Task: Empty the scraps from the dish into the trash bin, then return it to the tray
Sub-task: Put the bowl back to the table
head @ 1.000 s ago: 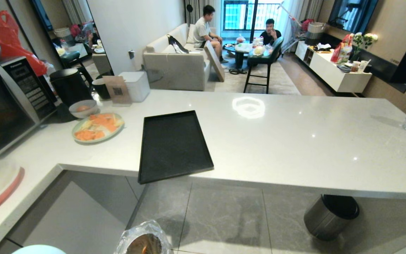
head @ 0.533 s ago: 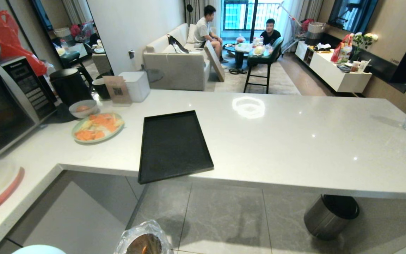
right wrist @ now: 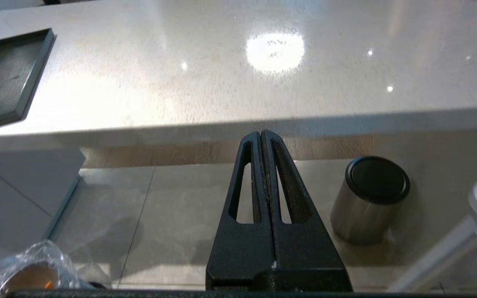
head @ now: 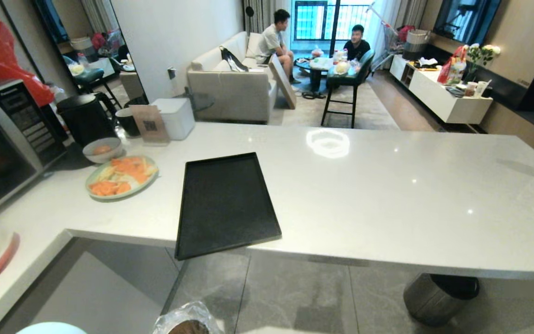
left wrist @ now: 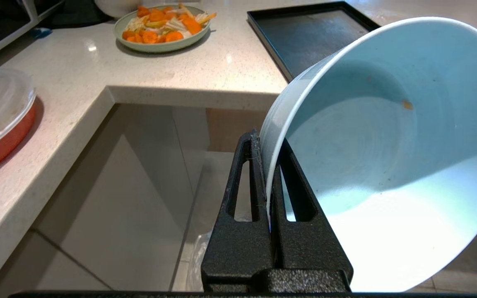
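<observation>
Glossy speckled stone-look countertop [head: 387, 195]; matt black tray [head: 225, 204]; smooth glazed dish [left wrist: 387, 153]; crinkled clear plastic lining trash bin [right wrist: 31, 269].

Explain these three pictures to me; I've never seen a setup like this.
A two-armed robot took them. One camera sits on its head and looks down at a pale counter bearing an empty black tray and a plate of orange slices. The other two ride on the wrists, behind each claw. The left claw is shut on the rim of a tilted pale-blue bowl, nearly clean inside. The right claw is shut and holds nothing. A bag-lined bin stands on the floor below.
</observation>
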